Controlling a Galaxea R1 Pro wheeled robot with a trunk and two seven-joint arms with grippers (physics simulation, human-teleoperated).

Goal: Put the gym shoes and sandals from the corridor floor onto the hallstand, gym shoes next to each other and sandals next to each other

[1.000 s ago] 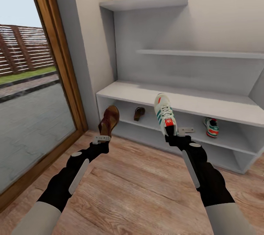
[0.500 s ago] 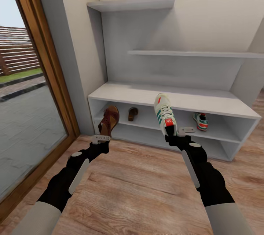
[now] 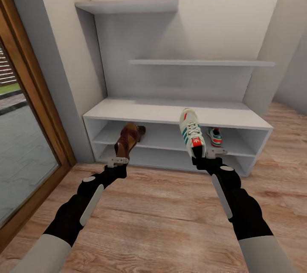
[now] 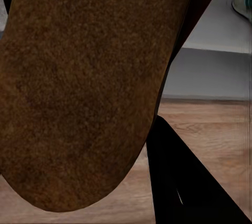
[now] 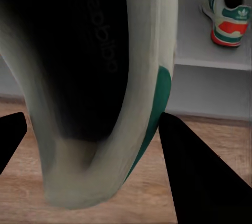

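So: left gripper (image 3: 118, 162) clamped on a sandal (image 3: 126, 141) | right gripper (image 3: 204, 154) clamped on a sneaker (image 3: 191, 133) | second sneaker (image 3: 214, 136) on the rack's (image 3: 170, 113) shelf

White green-striped gym shoe (image 3: 191, 134); brown sandal (image 3: 126, 140); white rack (image 3: 170, 113)

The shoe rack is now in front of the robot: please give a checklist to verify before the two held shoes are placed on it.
1. Left gripper holds a sandal: ok.
2. Right gripper holds a gym shoe: ok.
3. Second gym shoe on the shoe rack's upper shelf: ok.
4. Second sandal on that shelf: cannot tell, mostly hidden behind the held one.
5. Free space beside the shelved gym shoe: ok.
6. Grip firmness: cannot tell.
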